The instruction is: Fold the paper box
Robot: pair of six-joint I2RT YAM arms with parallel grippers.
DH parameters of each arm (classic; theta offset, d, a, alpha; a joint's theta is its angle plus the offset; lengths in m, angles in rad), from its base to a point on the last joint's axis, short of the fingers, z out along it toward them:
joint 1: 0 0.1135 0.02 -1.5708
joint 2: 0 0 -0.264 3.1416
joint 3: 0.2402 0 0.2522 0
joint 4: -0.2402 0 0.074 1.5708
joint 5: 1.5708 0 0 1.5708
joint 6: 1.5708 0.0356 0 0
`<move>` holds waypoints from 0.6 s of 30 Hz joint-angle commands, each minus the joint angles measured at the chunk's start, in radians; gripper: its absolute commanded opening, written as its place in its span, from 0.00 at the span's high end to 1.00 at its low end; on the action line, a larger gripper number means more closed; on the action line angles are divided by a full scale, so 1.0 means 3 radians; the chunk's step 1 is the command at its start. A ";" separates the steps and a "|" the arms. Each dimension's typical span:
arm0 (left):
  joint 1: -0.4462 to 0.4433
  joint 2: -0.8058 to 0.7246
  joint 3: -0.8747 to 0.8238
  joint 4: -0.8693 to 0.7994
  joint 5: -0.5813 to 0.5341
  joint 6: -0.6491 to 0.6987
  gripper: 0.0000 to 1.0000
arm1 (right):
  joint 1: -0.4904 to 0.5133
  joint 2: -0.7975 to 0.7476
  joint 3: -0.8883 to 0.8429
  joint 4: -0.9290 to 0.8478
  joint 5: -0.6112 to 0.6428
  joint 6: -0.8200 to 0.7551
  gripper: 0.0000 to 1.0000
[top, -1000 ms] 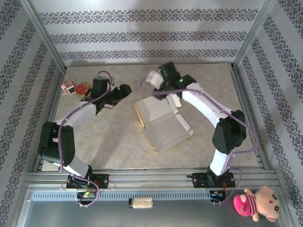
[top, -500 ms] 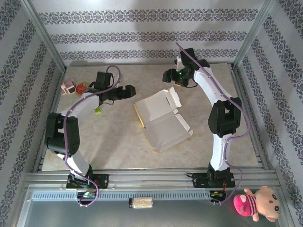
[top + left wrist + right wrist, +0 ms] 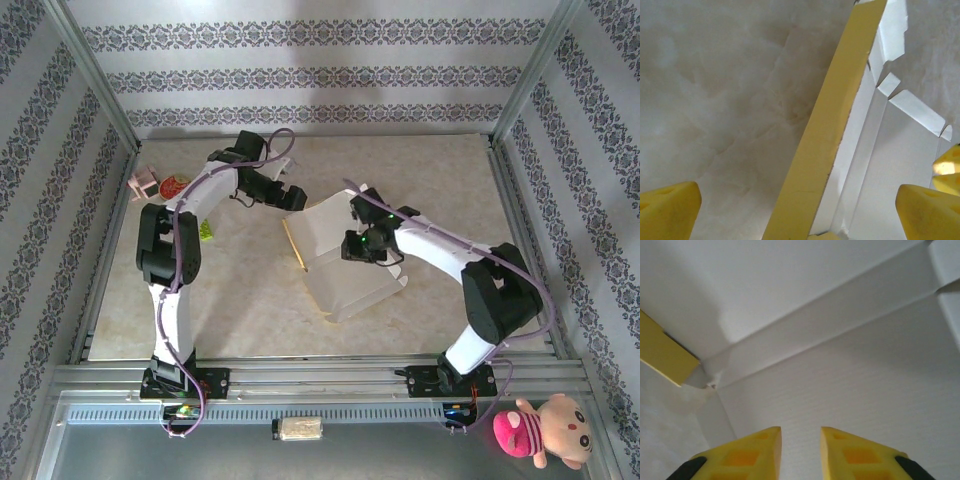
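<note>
The paper box (image 3: 345, 280) lies opened out in the middle of the table, white inner face up, with a thin yellow edge along its left side. My left gripper (image 3: 293, 197) hovers at the box's far left corner, jaws wide open. In the left wrist view a yellow flap of the paper box (image 3: 825, 125) runs up between the fingers of that gripper (image 3: 797, 212), untouched. My right gripper (image 3: 357, 243) is low over the box's middle fold. In the right wrist view this gripper (image 3: 800, 442) has a narrow empty gap, facing the white panel of the box (image 3: 855, 375).
A small round red tin (image 3: 175, 186) and a pink object (image 3: 145, 182) sit at the far left edge, a small green thing (image 3: 205, 232) beside the left arm. Metal frame posts and wallpapered walls enclose the table. A pink plush toy (image 3: 540, 430) lies outside, near right.
My left gripper swung right to the box's far left corner and opened wider. My right arm came down from the back onto the box's middle, its jaws narrowing.
</note>
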 commanded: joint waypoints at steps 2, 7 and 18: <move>0.0008 0.0183 0.0304 -0.0314 0.0481 0.0089 0.00 | 0.0099 0.0228 -0.0073 0.0380 0.0425 0.0109 0.78; 0.0006 0.0475 0.0614 -0.0728 0.0544 0.0332 0.00 | 0.0151 0.0427 -0.0084 0.0463 0.0521 0.0080 0.82; -0.0087 0.0360 0.0513 -0.0798 0.0939 0.0470 0.19 | 0.0174 0.0664 -0.0064 0.0554 0.0702 0.0139 0.82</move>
